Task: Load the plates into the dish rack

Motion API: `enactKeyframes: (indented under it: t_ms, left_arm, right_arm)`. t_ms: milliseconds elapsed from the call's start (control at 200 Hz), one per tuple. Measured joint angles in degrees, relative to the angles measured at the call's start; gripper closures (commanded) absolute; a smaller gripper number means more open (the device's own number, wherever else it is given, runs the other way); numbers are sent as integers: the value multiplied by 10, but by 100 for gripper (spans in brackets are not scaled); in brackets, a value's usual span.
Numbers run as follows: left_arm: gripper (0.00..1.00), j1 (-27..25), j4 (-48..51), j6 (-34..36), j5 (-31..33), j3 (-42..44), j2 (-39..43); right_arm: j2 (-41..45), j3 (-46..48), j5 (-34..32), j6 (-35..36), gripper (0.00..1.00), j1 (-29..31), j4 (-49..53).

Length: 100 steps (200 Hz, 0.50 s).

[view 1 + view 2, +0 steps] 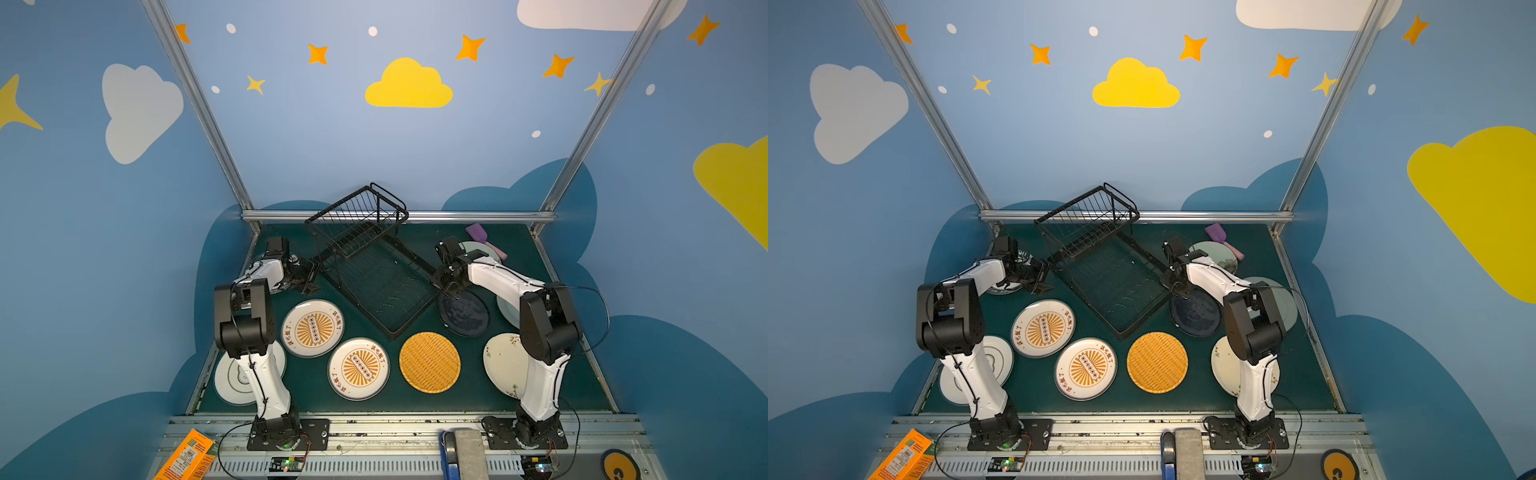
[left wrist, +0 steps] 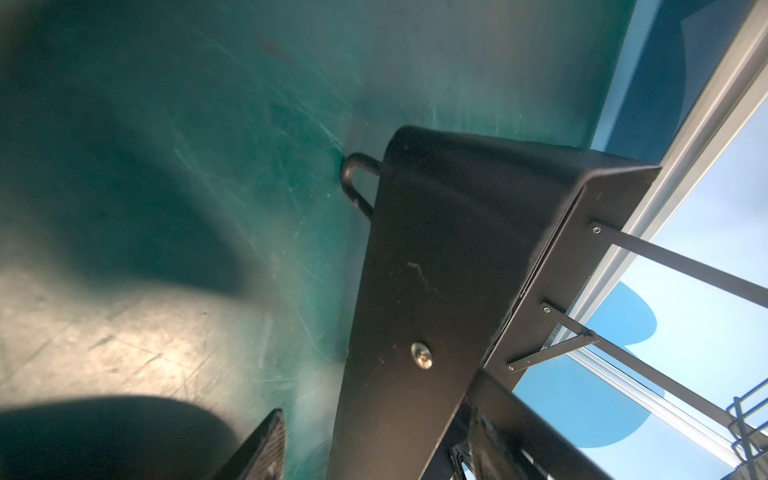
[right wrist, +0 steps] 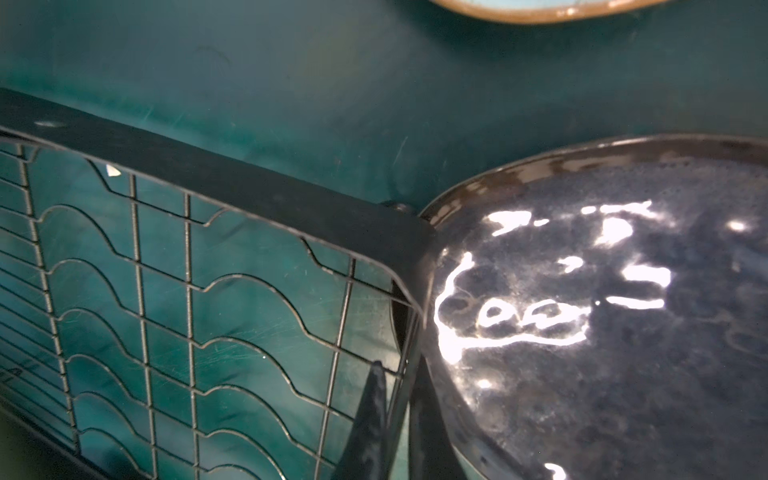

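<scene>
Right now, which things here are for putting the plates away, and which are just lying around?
For the job: dish rack; two sunburst plates; orange woven plate; navy plate; cream floral plate; two pale green plates; white ringed plate; lettered plate.

Just lying about: purple-and-pink spatula; orange box.

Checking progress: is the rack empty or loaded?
Empty. Both tiers of the rack show bare wire; the visible plates lie on the table.

Left end effector [image 1: 313,278] is partly open; right end effector [image 1: 449,291] is clamped.
</scene>
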<state>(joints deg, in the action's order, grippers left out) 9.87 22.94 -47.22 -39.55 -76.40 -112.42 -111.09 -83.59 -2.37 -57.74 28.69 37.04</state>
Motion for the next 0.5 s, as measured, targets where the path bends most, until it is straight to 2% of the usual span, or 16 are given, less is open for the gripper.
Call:
enactKeyframes:
  t_ms: [90, 200, 275, 501]
  left_arm:
    - [29, 0, 0, 0, -1, 0, 0]
    - [27, 2, -1, 0, 0, 2, 2]
    - [25, 8, -2, 0, 7, 5, 9]
    - [21, 47, 5, 10, 54, 15, 92]
  right_arm:
    - [9, 11, 0, -6, 100, 2, -3]
    - [13, 17, 1, -5, 79, 3, -4]
    - [18, 18, 14, 21, 66, 4, -5]
    - [43, 0, 38, 83, 44, 11, 0]
